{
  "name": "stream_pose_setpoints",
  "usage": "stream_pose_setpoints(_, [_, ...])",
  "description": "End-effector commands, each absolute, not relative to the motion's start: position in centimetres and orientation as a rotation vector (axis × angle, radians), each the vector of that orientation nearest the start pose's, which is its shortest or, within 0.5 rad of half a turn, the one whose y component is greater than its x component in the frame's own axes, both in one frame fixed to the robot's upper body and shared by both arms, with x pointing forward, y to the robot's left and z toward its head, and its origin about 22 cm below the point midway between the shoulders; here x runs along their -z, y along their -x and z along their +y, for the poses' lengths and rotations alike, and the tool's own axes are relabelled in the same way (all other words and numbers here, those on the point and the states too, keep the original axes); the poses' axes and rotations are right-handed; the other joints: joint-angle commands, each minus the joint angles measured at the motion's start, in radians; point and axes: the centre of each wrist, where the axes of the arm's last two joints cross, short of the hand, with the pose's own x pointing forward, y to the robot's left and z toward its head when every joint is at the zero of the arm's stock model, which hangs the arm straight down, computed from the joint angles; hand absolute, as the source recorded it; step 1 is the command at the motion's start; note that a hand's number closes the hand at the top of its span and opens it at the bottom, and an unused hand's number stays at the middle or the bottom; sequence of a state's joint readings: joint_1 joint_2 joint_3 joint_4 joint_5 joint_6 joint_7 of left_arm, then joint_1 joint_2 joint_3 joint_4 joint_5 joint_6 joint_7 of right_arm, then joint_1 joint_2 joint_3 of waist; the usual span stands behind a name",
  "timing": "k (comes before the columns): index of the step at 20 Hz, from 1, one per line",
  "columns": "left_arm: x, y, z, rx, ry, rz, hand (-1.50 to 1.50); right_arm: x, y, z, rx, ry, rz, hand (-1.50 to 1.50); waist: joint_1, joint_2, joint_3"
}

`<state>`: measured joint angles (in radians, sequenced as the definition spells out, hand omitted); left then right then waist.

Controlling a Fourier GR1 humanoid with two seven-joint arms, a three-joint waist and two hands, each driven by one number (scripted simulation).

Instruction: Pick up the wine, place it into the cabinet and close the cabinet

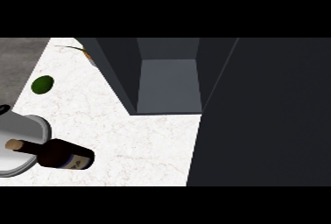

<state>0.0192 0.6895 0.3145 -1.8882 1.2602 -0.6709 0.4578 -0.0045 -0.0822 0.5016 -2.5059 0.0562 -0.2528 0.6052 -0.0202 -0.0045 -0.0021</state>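
On the bench [149, 140] the wine [61, 154] stands untouched beside the open cabinet [168, 83], neither hand visible, everything left to do

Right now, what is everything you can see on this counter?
wine bottle: one, dark with a tan cork, standing at lower left, its neck over the pot's rim.
pot: one, silver-grey, at the left edge, partly cut off.
round green thing: one, upper left on the counter.
cabinet: one, dark grey, open, nothing visible inside.
cabinet door: one, dark, filling the right side.
counter: one, white marbled.
robot hand: none in view.
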Motion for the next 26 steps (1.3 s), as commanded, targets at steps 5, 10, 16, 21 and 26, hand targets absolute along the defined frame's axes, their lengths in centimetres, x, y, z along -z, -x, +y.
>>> stream_pose_setpoints(5, [-13.7, -22.5, 37.9, 0.468, 0.720, -1.614, -1.50, -21.0, -9.0, -17.2, -0.115, -0.261, -1.938, -1.50, 0.000, -0.002, 0.000])
stream_pose_setpoints(10, [-11.0, -23.2, 39.0, 0.463, 0.677, -1.589, -1.50, -21.6, -8.5, -17.6, -0.125, -0.285, -1.939, -1.50, -0.005, 0.000, 0.000])
stream_pose_setpoints(16, [-8.0, -23.8, 39.8, 0.443, 0.661, -1.582, -1.50, -21.9, -8.6, -18.2, -0.133, -0.262, -1.947, -1.50, -0.004, 0.002, 0.000])
stream_pose_setpoints(21, [-5.9, -24.2, 41.1, 0.438, 0.621, -1.584, -1.50, -21.5, -9.0, -17.3, -0.111, -0.237, -1.938, -1.50, -0.006, 0.001, -0.001])
stream_pose_setpoints(26, [-4.4, -23.0, 41.6, 0.463, 0.601, -1.574, -1.50, -21.6, -8.3, -17.4, -0.120, -0.255, -1.929, -1.50, 0.001, -0.001, 0.000])
